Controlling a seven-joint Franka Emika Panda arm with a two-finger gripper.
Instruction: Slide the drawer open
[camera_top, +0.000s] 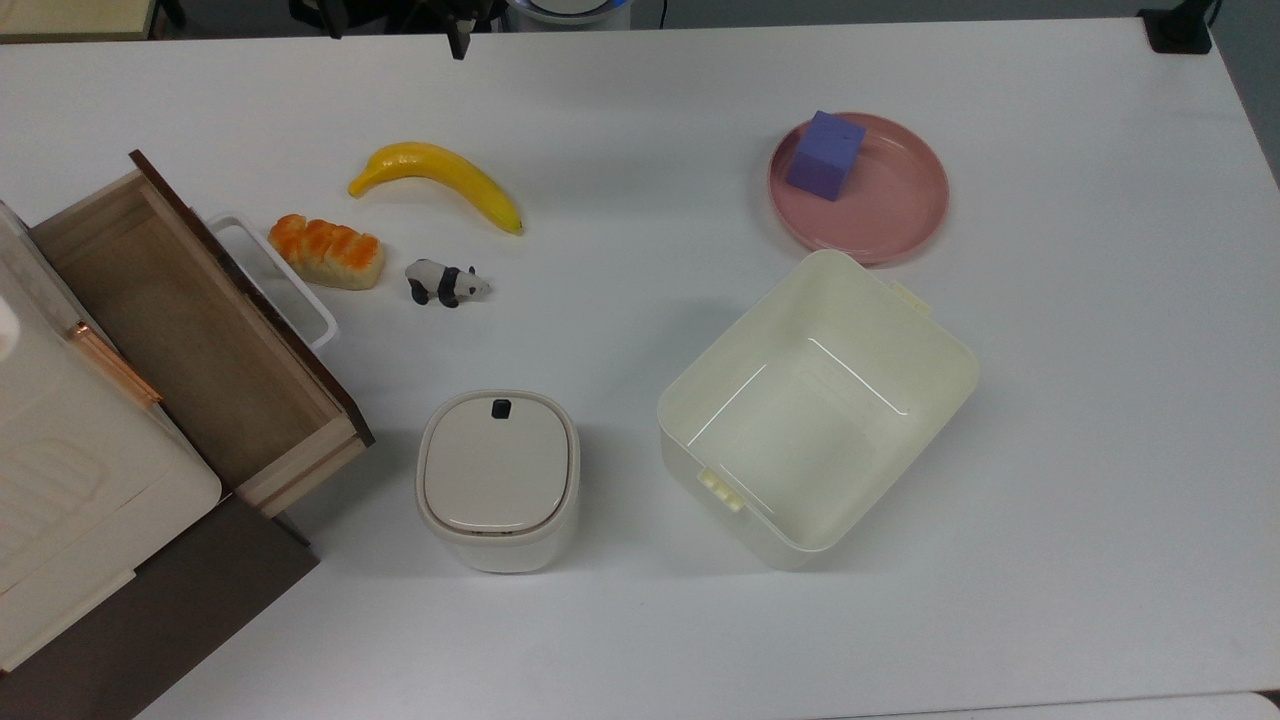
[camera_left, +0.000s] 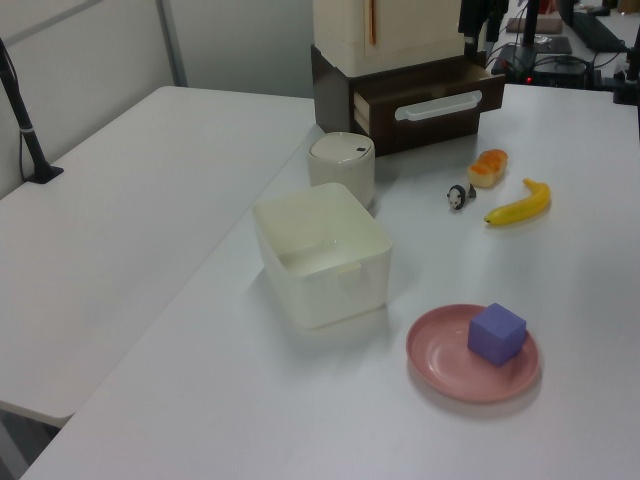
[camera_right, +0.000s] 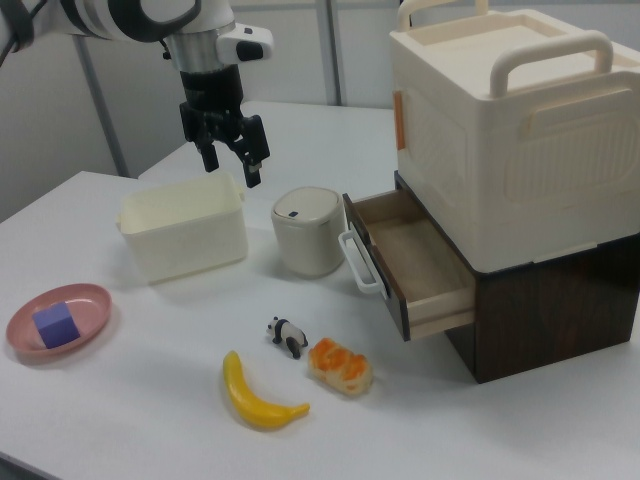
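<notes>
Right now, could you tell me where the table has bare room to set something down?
The table is bare on the top view's right, past the cream box and pink plate, and along the top view's bottom edge below the lidded bin. It is crowded by the open drawer: bread, panda and banana cluster there.

My arm is glossy white with black bands at its joints. A white block with a dark slot caps the wrist, and the hand (camera_right: 229, 164) below is black with two slim black fingers (camera_right: 252, 176).
</notes>
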